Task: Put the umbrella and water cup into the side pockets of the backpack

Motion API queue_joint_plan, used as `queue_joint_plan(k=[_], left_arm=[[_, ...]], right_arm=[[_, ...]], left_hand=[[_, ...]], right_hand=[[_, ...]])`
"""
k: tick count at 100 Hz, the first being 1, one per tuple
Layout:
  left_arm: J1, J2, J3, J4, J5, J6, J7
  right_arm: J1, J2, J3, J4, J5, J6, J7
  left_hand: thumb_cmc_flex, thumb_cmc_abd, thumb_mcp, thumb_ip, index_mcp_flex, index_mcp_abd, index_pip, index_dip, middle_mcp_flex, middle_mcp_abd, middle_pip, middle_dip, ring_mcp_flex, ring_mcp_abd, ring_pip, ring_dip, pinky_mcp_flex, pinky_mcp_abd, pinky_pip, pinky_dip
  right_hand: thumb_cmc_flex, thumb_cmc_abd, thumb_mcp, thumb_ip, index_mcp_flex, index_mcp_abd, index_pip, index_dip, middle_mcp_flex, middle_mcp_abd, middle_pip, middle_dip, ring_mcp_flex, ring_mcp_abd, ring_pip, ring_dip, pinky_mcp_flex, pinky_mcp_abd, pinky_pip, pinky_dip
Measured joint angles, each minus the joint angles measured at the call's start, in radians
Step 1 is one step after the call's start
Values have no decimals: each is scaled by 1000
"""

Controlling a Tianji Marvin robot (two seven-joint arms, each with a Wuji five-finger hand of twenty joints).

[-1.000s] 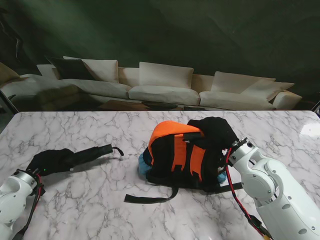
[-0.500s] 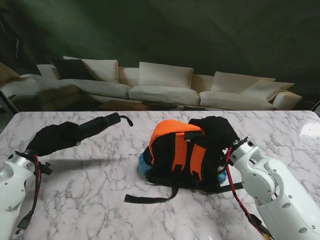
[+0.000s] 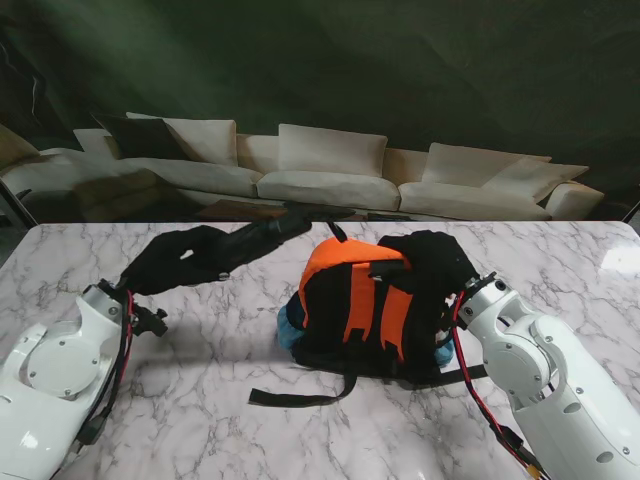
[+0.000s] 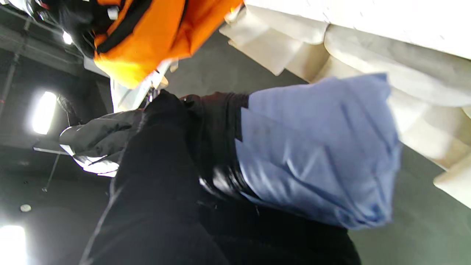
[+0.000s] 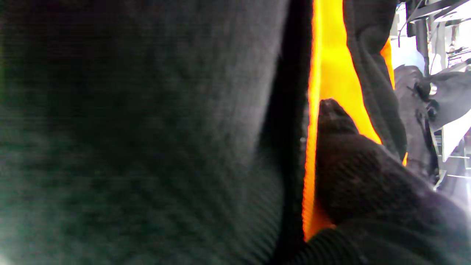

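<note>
L hand, black-gloved, fingers wrapped round the folded black umbrella, held clear of the table; umbrella runs from the hand toward the backpack, slightly tilted, its far tip just by the bag's orange top, can't tell if touching. In L wrist view the gloved fingers close round the dark umbrella shaft, blue folded fabric next to the grip, orange bag corner near. R hand, also black glove, sits on the backpack's top right side, fingers bent over the black fabric and pressing/gripping it; in R wrist view one gloved fingertip lies against an orange strip of the bag, big black fabric fills the rest, blurred. Backpack is mid-table, lying w/ orange and black panels facing up, black strap trailing on the marble nearer to me. Light-blue item pokes out at the bag's left lower edge, another bit of blue at the right edge by the R arm; can't tell if that's the water cup, mostly hidden. Side pockets not clearly visible. White sofa beyond the table, dark backdrop.
</note>
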Motion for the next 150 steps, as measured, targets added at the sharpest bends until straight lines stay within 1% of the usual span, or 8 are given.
queue_joint_plan(k=[8, 26, 57, 73, 92, 124, 138, 150], left_arm=[[-8, 4, 33, -2, 27, 6, -15], [-39, 7, 87, 16, 27, 37, -40], [-73, 7, 153, 39, 4, 61, -55], [-94, 8, 205, 66, -12, 93, -60], [-110, 0, 242, 93, -24, 110, -53], [-151, 0, 310, 129, -32, 133, -64], [-163, 0, 338, 142, -26, 134, -65], [-165, -4, 341, 146, -9, 132, -50]], right_arm=[[0, 0, 0, 1, 0, 0, 0], [1, 0, 1, 3, 0, -2, -2], [7, 0, -4, 12, 2, -2, -3], [6, 0, -2, 14, 2, -8, -7], [1, -1, 4, 13, 6, -19, -5], [6, 0, -4, 20, 10, -25, -11], [11, 0, -7, 25, 12, -28, -11], [11, 0, -7, 26, 12, -31, -11]], left_hand=[[1, 0, -1, 0, 0, 0, 1, 0, 0, 0, 0, 0, 0, 0, 0, 0, 0, 0, 0, 0], [2, 0, -2, 0, 0, 0, 3, 0, 0, 0, 0, 0, 0, 0, 0, 0, 0, 0, 0, 0], [2, 0, -4, 0, 0, 0, 3, -1, 0, 0, 0, 0, 0, 0, 0, -1, 0, 0, 0, 0], [2, 0, -9, 0, 0, 0, 21, -1, 0, 0, 0, 0, 0, 0, -11, -10, -2, 0, 0, 0], [2, 0, -9, 0, 0, 0, 37, 0, 0, -3, 0, 0, 0, 0, -23, -21, -7, 1, 0, 0], [4, 0, -9, 0, 0, 0, 64, 1, 0, -10, 0, 0, -2, 0, -45, -43, -17, 1, 0, 0], [4, 0, -15, 0, 8, 0, 70, 2, 12, -16, 0, -13, -2, 0, -45, -45, -39, 12, 57, 60], [4, 0, -18, 0, 21, 0, 72, -8, 22, -19, 0, -24, -2, 0, -42, -42, -44, 13, 90, 78]], right_hand=[[0, 0, 0, 0, 0, 0, 0, 0, 0, 0, 0, 0, 0, 0, 0, 0, 0, 0, 0, 0], [0, 0, 0, 0, 0, 0, 0, 0, 0, 0, 0, 0, 0, 0, 0, 0, 0, 0, 0, 0], [0, 0, 0, 0, 0, 0, -1, 0, 0, 0, 0, 0, 0, 0, 0, 0, 0, 0, 0, 0], [1, 0, 0, 0, 0, 0, -1, -3, 0, 0, 0, 0, 0, 0, 0, 0, 0, 0, 0, 0], [1, 0, 0, 0, 0, 0, -1, -6, 0, 0, -2, 0, 0, 0, 0, 0, 0, 0, 0, 0], [2, 0, 0, 0, 1, 0, -1, -7, 0, 0, -6, 0, 0, 0, 5, 0, 0, 0, 0, 0], [2, 0, 0, 0, 1, 0, -1, -7, 0, 0, -6, 0, 0, 0, 9, 0, 0, 0, 0, 0], [3, 0, 0, 0, 1, 0, -1, -7, 0, 0, -6, 1, 0, 0, 12, 0, 0, 0, 0, 0]])
